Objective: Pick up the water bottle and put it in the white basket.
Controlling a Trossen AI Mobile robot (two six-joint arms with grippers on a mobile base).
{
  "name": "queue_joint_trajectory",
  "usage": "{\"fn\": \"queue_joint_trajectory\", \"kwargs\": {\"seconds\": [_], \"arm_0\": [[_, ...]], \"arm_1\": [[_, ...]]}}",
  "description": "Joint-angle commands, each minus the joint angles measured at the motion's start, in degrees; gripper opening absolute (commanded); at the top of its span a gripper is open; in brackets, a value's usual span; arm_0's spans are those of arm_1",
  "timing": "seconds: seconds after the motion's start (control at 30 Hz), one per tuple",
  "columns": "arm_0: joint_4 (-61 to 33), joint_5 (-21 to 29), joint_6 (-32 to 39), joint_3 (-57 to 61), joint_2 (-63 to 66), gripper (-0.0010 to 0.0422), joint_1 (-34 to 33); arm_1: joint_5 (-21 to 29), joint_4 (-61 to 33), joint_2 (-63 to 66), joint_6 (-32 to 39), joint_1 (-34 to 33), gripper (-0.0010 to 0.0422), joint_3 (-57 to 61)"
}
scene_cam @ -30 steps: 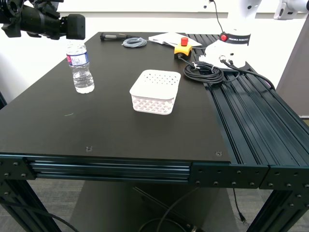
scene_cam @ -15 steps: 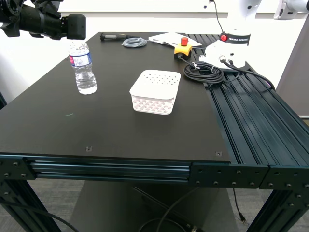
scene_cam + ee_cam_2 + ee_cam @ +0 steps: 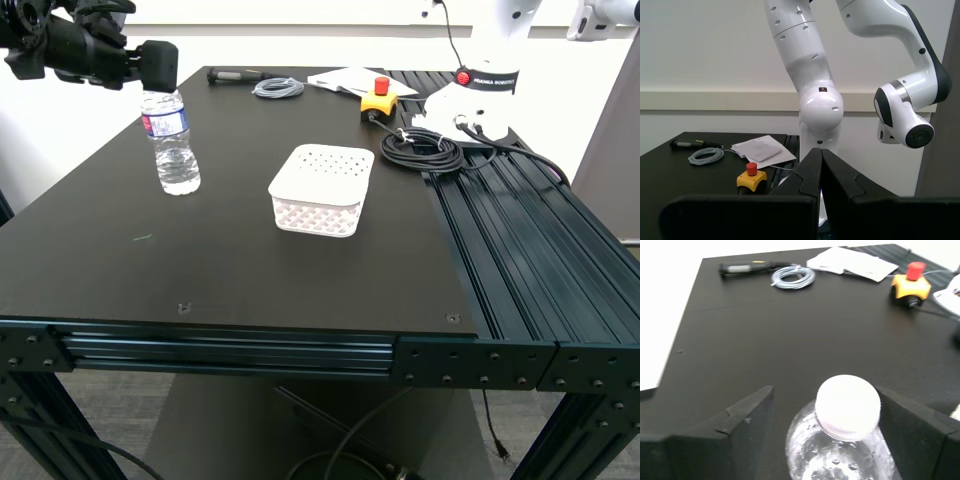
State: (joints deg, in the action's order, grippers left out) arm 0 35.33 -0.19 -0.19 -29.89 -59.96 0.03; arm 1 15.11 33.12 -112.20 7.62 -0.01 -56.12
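One water bottle (image 3: pixel 171 141) standing upright near the exterior view's left table edge, well apart from the white basket (image 3: pixel 321 189). First gripper (image 3: pixel 822 435) spread wide, straddling the white cap; second gripper (image 3: pixel 821 172) pressed closed, empty. Probably light, thin-walled, slippery and easily tipped, so best taken at the ribbed body just under the label, gently.

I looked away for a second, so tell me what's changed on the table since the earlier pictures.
The water bottle slid slightly toward the exterior view's right and stands upright. My first gripper shifted a little above it, jaws open either side of the cap, nothing gripped. The white basket and my second gripper did not visibly move.
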Motion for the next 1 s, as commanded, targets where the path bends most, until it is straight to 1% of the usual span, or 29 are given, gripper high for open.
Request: {"fn": "queue_joint_trajectory", "kwargs": {"seconds": [0.03,0.07,0.2,0.3,0.43,0.47,0.5,0.53,0.57,0.63,0.7,0.77,0.83,0.9,1.0], "arm_0": [[0.2,0.1,0.2,-0.1,0.0,0.0001,0.0],[0.2,0.1,0.2,-0.1,0.0,0.0001,0.0],[0.2,0.1,0.2,-0.1,0.0,0.0001,0.0],[0.2,0.1,0.2,-0.1,0.0,0.0001,0.0],[0.2,0.1,0.2,-0.1,0.0,0.0001,0.0],[0.2,0.1,0.2,-0.1,0.0,0.0001,0.0],[0.2,0.1,0.2,-0.1,0.0,0.0001,0.0],[0.2,0.1,0.2,-0.1,0.0,0.0001,0.0],[0.2,0.1,0.2,-0.1,0.0,0.0001,0.0],[0.2,0.1,0.2,-0.1,0.0,0.0001,0.0],[0.2,0.1,0.2,-0.1,0.0,0.0001,0.0],[0.2,0.1,0.2,-0.1,0.0,0.0001,0.0],[0.2,0.1,0.2,-0.1,0.0,0.0001,0.0],[0.2,0.1,0.2,-0.1,0.0,0.0001,0.0],[0.1,0.1,0.2,-0.1,0.0,0.0001,0.0]], "arm_1": [[-1.1,-1.8,0.0,1.7,0.0,0.0279,0.0],[-1.2,-2.4,0.0,2.3,0.0,0.0273,0.0],[-2.6,-5.2,0.0,6.6,0.4,0.0221,0.0],[-2.6,-5.6,0.0,6.7,0.9,0.0184,0.0],[-0.5,-5.6,0.0,7.5,1.0,0.0128,0.0],[-0.5,-5.6,0.0,7.5,1.0,0.0108,0.0],[-0.4,-5.6,0.0,7.5,1.0,0.0075,0.0],[0.5,-5.6,0.0,7.5,1.0,0.0040,0.0],[2.5,-5.6,0.0,7.5,1.1,-0.0006,0.0],[3.2,-5.6,0.0,7.4,1.1,0.0008,-0.1],[3.4,-6.1,0.0,6.9,1.0,0.0001,-0.4],[6.1,-6.3,1.9,3.1,0.9,0.0001,-1.4],[7.5,-6.5,4.9,1.8,0.2,-0.0001,-2.5],[7.8,-9.2,9.1,1.7,-1.6,-0.0001,-4.7],[9.2,-16.2,11.7,1.8,-6.2,-0.0001,-9.6]]}}
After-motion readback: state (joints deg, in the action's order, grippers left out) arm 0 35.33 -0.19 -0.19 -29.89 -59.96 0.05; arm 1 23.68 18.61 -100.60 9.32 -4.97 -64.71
